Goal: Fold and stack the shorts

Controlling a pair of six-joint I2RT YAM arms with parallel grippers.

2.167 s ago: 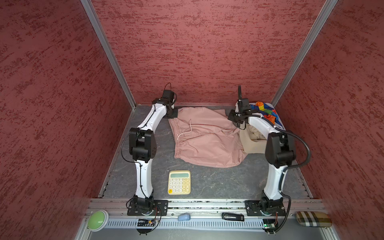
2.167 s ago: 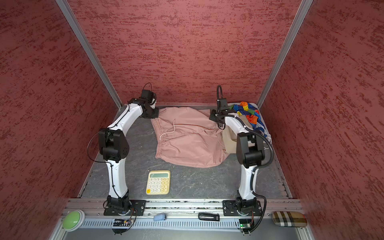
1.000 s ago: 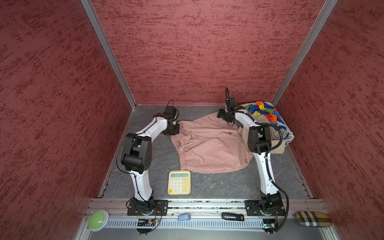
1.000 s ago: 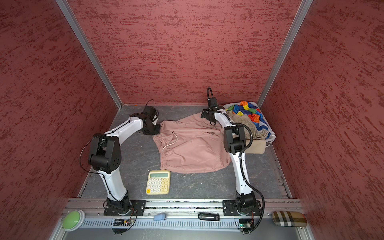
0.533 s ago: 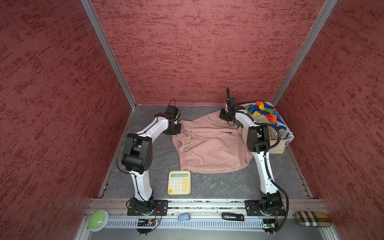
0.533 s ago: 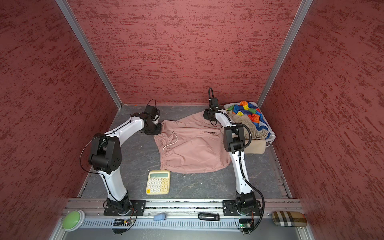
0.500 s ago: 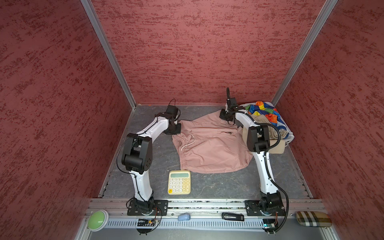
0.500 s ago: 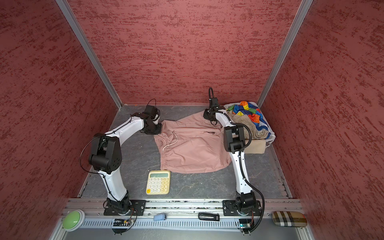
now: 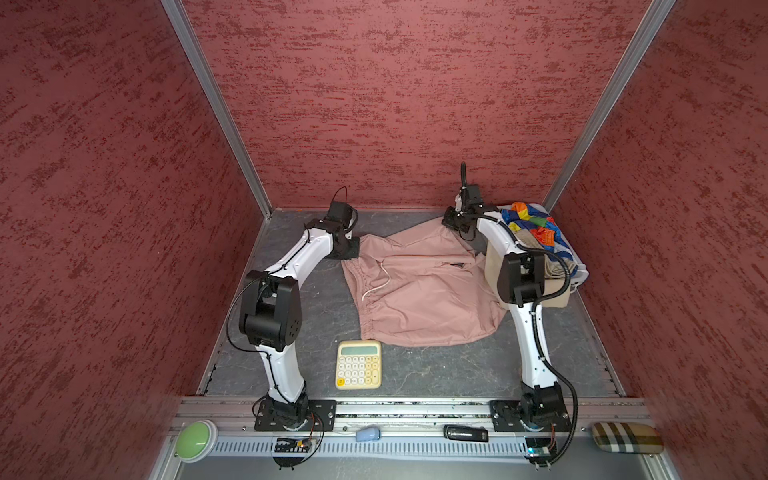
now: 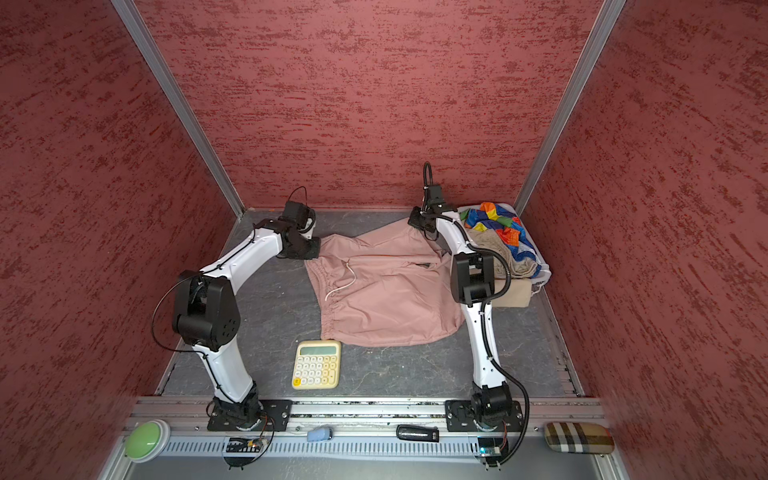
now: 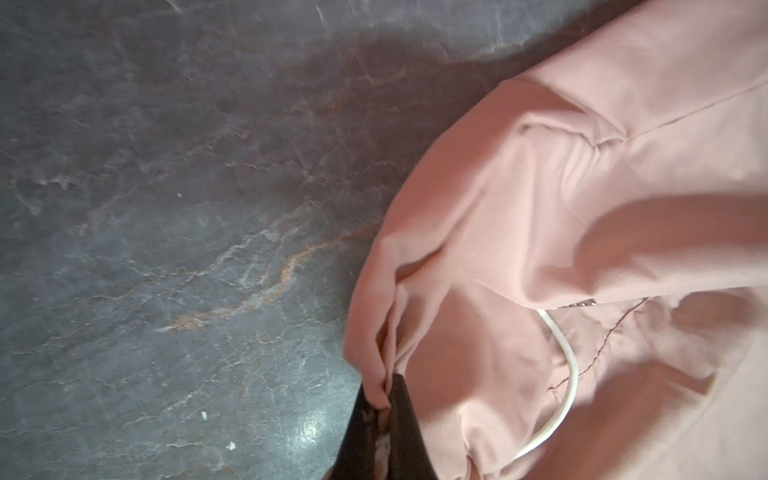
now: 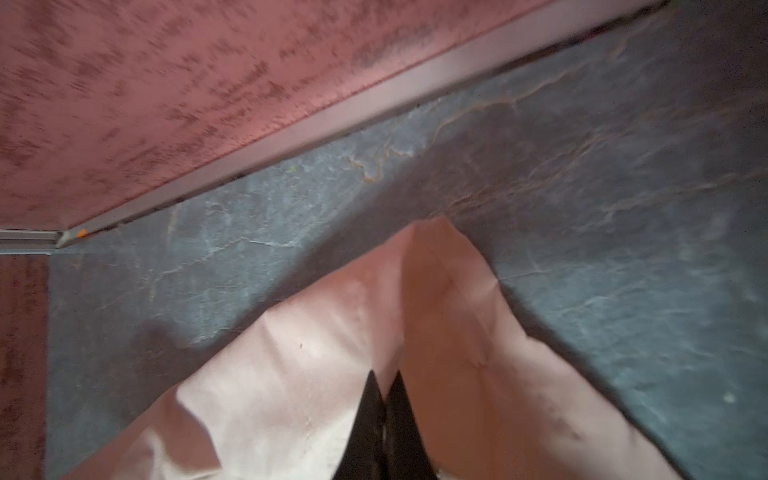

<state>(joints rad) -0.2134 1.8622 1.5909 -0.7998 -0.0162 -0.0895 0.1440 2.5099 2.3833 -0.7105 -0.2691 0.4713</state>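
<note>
Two grippers, one garment.

Both top views: pink shorts (image 9: 419, 291) lie spread on the worktop (image 9: 316, 316) at mid-field. The gathered waistband faces the left arm, and a white cord (image 9: 376, 286) trails across the cloth. Left gripper (image 9: 353, 249) is raised at the cloth's far-left corner, touching it. Right gripper (image 9: 451, 222) is at the far-right corner, where the fabric is drawn up into a peak. Rainbow shorts (image 9: 528, 216) are heaped in the basket (image 9: 581, 272) at far right, with tan shorts (image 9: 555, 266) beside them in the same basket. Calculator (image 9: 358, 365) sits just beside the near edge of the pink cloth; cannot tell whether they touch.

Left wrist view: left gripper (image 11: 382, 409) is clenched, with a bunched fold of the pink edge pinched between its dark fingers. The cloth fans out from the grip and the cord loops close by. Bare worktop fills the other side.

Right wrist view, slightly blurred: right gripper (image 12: 385, 388) has its fingers pressed together on a ridge of pink cloth. The cloth's corner points toward the wall (image 12: 166, 83).
</note>
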